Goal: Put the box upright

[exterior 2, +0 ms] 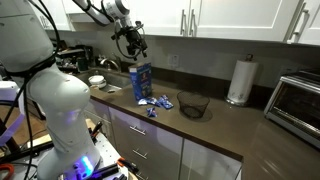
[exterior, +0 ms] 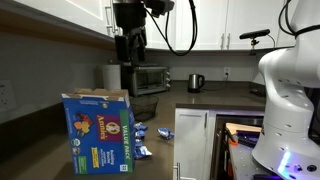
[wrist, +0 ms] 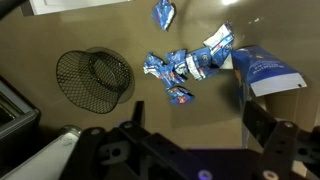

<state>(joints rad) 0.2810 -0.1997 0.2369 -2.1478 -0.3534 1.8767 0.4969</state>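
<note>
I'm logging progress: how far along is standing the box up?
Done, by the look of it: the box stands upright on the counter in both exterior views. In hand: nothing; the gripper hangs open above the box, apart from it. Left: probably only moving the arm clear.

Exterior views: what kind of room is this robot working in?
Most likely a kitchen: a toaster oven, a kettle and a paper towel roll stand on a dark countertop, with white cabinets above.
</note>
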